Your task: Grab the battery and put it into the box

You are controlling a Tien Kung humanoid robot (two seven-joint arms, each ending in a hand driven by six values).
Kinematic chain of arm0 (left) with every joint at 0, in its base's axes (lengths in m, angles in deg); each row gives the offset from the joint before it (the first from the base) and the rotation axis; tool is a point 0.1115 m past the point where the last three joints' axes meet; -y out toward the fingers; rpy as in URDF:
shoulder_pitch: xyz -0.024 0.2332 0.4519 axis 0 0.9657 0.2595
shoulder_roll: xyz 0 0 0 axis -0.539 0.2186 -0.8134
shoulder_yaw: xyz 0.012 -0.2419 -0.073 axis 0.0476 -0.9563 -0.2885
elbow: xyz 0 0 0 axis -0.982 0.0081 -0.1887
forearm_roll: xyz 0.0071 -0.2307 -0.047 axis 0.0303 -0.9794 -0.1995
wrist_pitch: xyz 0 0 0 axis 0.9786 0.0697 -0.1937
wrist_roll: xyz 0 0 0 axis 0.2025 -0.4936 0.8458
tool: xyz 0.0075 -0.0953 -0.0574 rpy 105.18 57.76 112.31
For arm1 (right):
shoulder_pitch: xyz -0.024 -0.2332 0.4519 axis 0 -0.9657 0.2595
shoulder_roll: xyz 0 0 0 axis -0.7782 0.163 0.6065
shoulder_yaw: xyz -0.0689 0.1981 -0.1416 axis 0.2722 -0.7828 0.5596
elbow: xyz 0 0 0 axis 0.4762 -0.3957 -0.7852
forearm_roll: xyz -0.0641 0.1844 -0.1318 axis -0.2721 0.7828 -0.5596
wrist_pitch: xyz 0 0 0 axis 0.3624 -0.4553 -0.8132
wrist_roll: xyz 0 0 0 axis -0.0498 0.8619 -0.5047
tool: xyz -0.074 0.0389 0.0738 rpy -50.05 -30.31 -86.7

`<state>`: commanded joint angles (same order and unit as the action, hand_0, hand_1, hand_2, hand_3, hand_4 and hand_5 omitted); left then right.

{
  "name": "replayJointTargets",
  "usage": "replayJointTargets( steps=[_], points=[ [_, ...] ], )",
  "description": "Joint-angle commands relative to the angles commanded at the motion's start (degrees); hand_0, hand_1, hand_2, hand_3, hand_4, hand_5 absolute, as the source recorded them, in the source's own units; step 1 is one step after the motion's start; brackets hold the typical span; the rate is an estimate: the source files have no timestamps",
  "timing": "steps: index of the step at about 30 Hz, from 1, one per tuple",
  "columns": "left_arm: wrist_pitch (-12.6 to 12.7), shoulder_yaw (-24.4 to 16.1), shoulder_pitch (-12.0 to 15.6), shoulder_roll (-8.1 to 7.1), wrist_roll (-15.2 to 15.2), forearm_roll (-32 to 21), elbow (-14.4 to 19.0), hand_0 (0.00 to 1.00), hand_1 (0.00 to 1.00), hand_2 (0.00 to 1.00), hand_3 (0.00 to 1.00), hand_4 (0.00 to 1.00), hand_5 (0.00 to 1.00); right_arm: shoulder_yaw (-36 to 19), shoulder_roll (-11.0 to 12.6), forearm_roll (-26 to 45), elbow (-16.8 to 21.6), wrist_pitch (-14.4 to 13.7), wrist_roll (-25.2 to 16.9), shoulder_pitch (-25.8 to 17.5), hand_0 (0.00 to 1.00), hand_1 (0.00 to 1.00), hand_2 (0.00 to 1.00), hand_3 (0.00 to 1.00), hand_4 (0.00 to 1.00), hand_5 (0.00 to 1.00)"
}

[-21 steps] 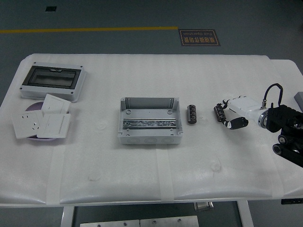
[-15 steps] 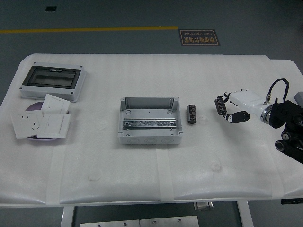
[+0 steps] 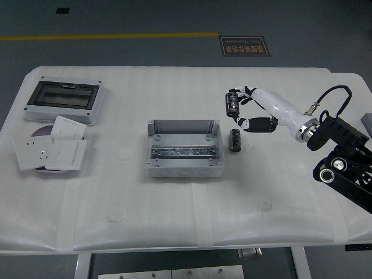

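The battery, a dark ribbed cylinder, lies on the white surface just beside the right wall of the box, its long axis running away from the near edge. It is untouched. The box is grey, open-topped, and sits near the middle of the surface with a metal rail across its floor.

The right robot hand is extended from the right edge, white forearm angled toward the far left, positioned above and just beyond the battery's far end. Its fingers are spread and lightly curved, holding a second dark ribbed cylinder; the thumb points toward the battery.

At far left stand a grey enclosure with a dark window, and near it a stack of white switch plates on a purple dish.
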<state>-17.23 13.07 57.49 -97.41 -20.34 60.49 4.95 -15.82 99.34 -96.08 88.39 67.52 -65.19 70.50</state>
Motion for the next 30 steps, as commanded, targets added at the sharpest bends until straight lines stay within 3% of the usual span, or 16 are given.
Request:
replayJointTargets(
  steps=[5,6,11,12,24,30],
  points=[
    [0.0,-1.1,0.1,-0.05,-0.2,1.1,0.0,0.658,0.667,0.579,0.642,0.675,0.273,1.3,-2.4,-1.6,2.1,-0.3,0.5,0.0,0.875,0.714,0.743,0.722,0.365,0.289],
    [0.0,-1.4,0.1,-0.07,-0.3,1.4,0.0,0.658,0.666,0.579,0.641,0.675,0.274,1.5,-2.9,-1.9,2.0,-0.3,0.5,0.0,0.894,0.750,0.822,0.869,0.664,0.456],
    [0.0,-2.3,0.0,-0.04,-0.5,2.2,0.0,0.658,0.666,0.579,0.641,0.675,0.274,2.8,-3.8,-2.6,1.4,-0.6,0.5,0.3,0.894,0.750,0.822,0.869,0.664,0.456],
    [0.0,-2.3,0.0,-0.03,-0.6,2.2,0.0,0.658,0.666,0.578,0.641,0.675,0.275,3.0,-3.8,-2.6,1.3,-0.6,0.5,0.3,0.998,0.907,0.988,0.998,0.891,0.591],
    [0.0,-2.2,-0.2,-0.10,-0.7,2.1,0.0,0.658,0.666,0.578,0.641,0.674,0.273,4.2,-3.3,-2.6,0.0,-1.0,0.5,0.7,0.998,0.920,0.994,0.998,0.950,0.619],
    [0.0,-2.4,-0.2,-0.14,-0.9,2.3,0.0,0.657,0.666,0.576,0.640,0.672,0.271,6.4,-0.5,-2.5,-5.4,-1.8,-0.4,2.1,0.998,0.912,0.988,0.998,0.950,0.617]
  ],
)
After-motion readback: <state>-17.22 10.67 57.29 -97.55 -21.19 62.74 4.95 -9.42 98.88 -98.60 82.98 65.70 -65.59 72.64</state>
